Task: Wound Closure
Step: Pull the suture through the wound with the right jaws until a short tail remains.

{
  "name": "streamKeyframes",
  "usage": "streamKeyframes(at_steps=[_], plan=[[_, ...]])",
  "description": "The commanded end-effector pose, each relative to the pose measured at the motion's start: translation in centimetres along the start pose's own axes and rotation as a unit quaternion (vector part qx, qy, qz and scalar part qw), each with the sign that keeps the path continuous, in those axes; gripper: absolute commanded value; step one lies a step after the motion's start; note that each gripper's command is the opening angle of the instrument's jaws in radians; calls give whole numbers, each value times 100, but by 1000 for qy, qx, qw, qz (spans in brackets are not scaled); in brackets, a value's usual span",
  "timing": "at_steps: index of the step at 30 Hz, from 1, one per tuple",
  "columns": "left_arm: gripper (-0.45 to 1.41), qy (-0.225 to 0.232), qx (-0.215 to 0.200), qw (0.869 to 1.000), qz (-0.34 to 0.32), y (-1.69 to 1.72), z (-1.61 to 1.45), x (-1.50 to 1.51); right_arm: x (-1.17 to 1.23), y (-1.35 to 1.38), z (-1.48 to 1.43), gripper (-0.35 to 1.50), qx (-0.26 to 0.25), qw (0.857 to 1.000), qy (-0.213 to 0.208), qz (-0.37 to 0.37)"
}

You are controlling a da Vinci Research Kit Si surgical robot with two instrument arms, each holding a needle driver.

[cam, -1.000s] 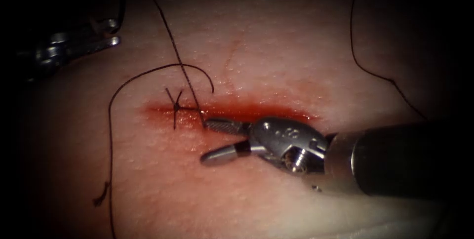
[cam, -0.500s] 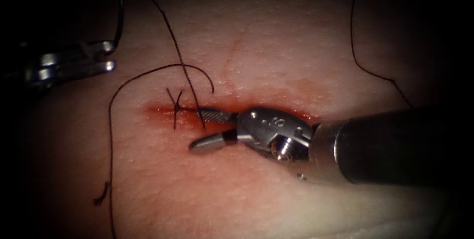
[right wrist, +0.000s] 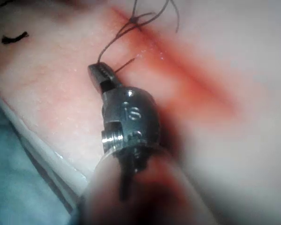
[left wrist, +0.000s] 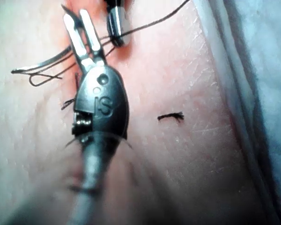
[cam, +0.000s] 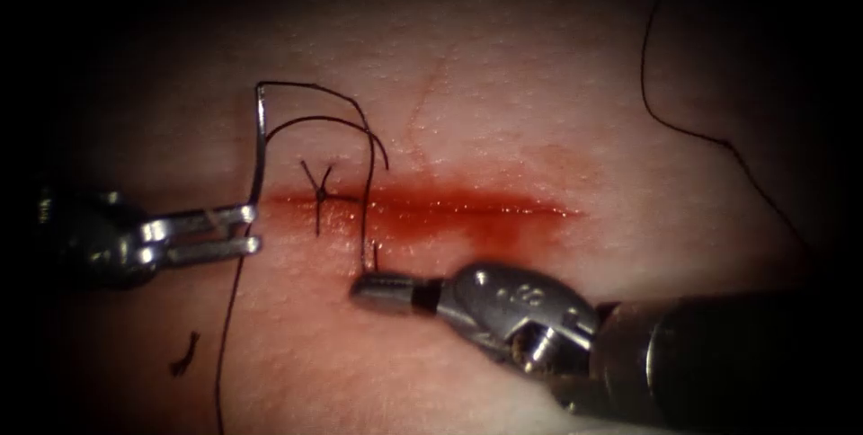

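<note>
Left tool (cam: pixel 244 228) clamping needle (cam: pixel 260 143) near its lower end, left of cut (cam: pixel 431 206), needle outside tissue (cam: pixel 503 102). Right tool (cam: pixel 373 291) closing on thread (cam: pixel 367 192) just below cut, beside knotted stitch (cam: pixel 320 194).

The left tool (cam: pixel 247 228) reached in from the left, its jaws closed on the needle (cam: pixel 260 143) near its lower end. The right tool (cam: pixel 373 289) lay near, jaws closed on the thread (cam: pixel 367 219), its shaft running off right.
</note>
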Motion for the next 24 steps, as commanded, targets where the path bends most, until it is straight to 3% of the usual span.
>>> streamKeyframes(at_steps=[1, 5, 11, 13, 14, 15, 18, 24], plan=[[-45, -2, 3, 1000, 2, 3, 4, -4, -5, -17, 3, -35, 5, 1000, -4, 1], [-45, -8, 5, 1000, 3, 29, 0, 1, -7, -68, -9, -35, 24, 999, -25, -6], [-45, -14, 7, 1000, 3, 45, -11, 7, -8, -107, -11, -35, 42, 998, -36, -32], [-45, -19, 10, 1000, 1, 40, -16, 9, -4, -109, -8, -35, 48, 993, -30, -101], [-45, -21, 11, 1000, -1, 38, -18, 10, -3, -108, -7, 4, 49, 990, -26, -126], [-45, -23, 18, 1000, -10, 26, -25, 15, 4, -96, -6, 94, 53, 980, -15, -189], [-45, -29, 36, 999, 6, 5, -38, 24, 9, -80, -9, 109, 47, 972, -5, -229], [-45, -44, 63, 997, 4, -32, -52, 16, 27, -40, -14, 109, 12, 958, 0, -286]])
